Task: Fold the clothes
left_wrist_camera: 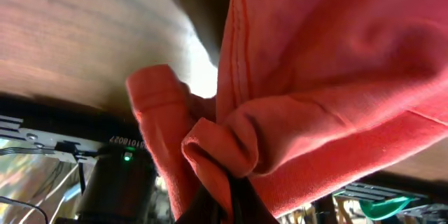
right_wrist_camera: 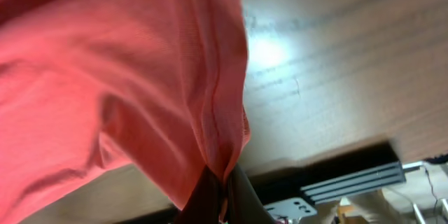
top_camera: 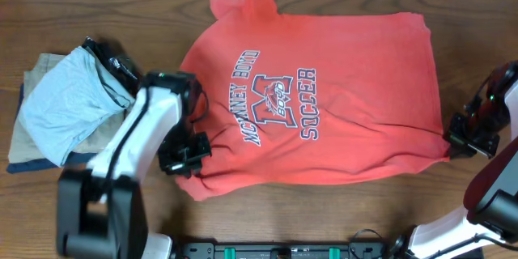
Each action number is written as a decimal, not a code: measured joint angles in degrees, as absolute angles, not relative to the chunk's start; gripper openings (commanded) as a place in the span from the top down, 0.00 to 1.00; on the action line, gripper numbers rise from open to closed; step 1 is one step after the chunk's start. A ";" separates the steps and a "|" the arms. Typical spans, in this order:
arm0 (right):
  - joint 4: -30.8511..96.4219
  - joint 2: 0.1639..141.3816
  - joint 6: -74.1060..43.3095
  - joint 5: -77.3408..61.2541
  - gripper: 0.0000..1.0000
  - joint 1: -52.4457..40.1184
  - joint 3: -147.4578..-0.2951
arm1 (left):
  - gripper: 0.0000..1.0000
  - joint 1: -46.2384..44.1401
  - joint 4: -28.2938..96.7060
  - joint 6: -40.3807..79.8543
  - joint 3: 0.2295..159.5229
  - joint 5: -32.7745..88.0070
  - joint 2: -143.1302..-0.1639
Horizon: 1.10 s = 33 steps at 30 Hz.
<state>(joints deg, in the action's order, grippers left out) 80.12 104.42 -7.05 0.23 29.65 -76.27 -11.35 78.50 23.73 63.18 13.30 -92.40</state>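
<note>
The coral-red T-shirt (top_camera: pixel 324 97) is being held spread, print up, across the middle of the brown wooden desk (top_camera: pixel 97 8). Bare wood is being left open around its edges; folded garments (top_camera: pixel 57 113) are stacked at the desk's left end. Its near corners are being gripped by the clenched left jaws and right jaws.

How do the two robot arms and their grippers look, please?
The left arm and right arm have white rounded links with black joints; the left one shows a small green light. The left gripper and right gripper are black.
</note>
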 measured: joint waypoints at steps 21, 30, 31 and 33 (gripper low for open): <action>49.98 97.23 -8.84 -10.13 0.99 28.05 -75.79 | 0.93 -2.35 38.06 30.68 62.39 9.93 -80.44; 39.27 100.92 -9.61 -10.52 0.55 22.15 -75.81 | 0.45 -2.24 27.94 32.29 62.39 9.87 -90.06; 39.29 101.65 -9.65 -10.11 0.55 21.89 -75.81 | 0.43 -2.24 28.29 32.32 62.39 9.89 -91.00; 40.56 103.11 -9.58 -8.64 0.55 21.74 -75.79 | 0.40 -2.24 30.52 31.73 62.37 9.87 -92.90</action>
<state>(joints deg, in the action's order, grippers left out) 40.56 103.11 -9.58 -8.64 21.74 -75.79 -2.24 30.52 31.73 62.37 9.87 -92.90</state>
